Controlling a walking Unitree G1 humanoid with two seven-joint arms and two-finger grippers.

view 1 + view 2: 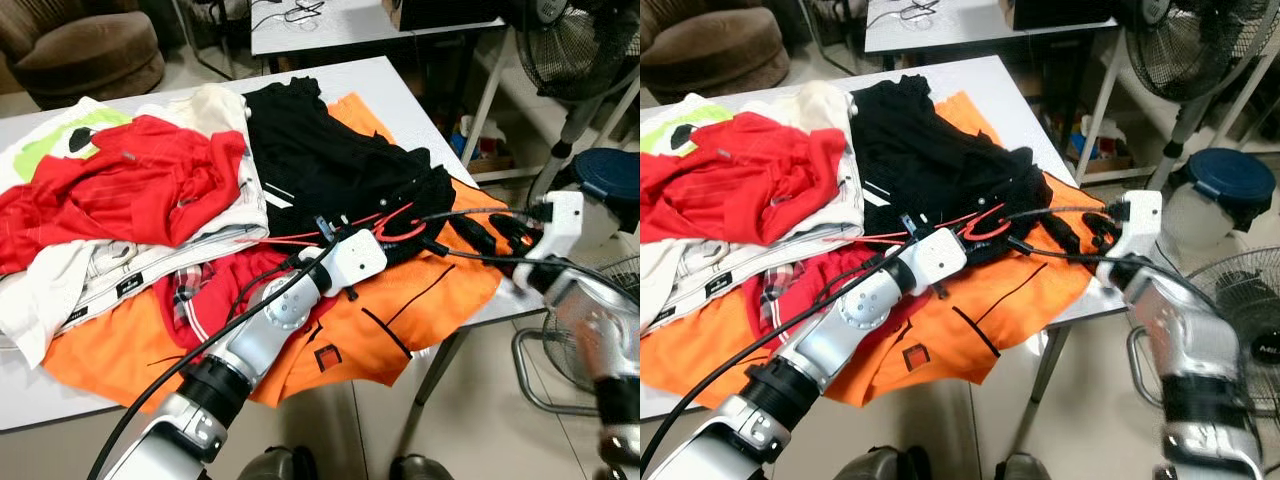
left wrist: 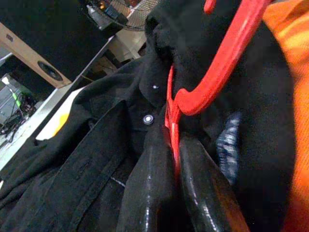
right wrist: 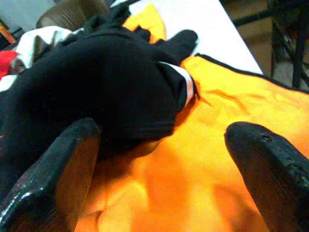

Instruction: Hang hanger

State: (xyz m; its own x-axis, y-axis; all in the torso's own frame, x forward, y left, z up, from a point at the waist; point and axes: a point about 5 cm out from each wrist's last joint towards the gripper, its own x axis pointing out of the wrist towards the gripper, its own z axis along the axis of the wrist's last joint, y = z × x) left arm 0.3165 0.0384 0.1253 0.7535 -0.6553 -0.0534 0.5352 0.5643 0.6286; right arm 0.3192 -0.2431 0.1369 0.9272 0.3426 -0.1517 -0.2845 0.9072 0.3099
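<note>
A red hanger lies in the folds of a black garment on the table. My left gripper is shut on the hanger's thin red bar, with the curved part rising just beyond the fingertips. In the eye views that gripper sits at the black garment's near edge. My right gripper hovers open at the table's right edge over an orange garment. In the right wrist view a black sleeve lies against one finger, with orange cloth between the two.
A red shirt and white clothes are heaped on the left of the white table. A standing fan, a blue-lidded container and a floor fan crowd the right. A brown armchair is far left.
</note>
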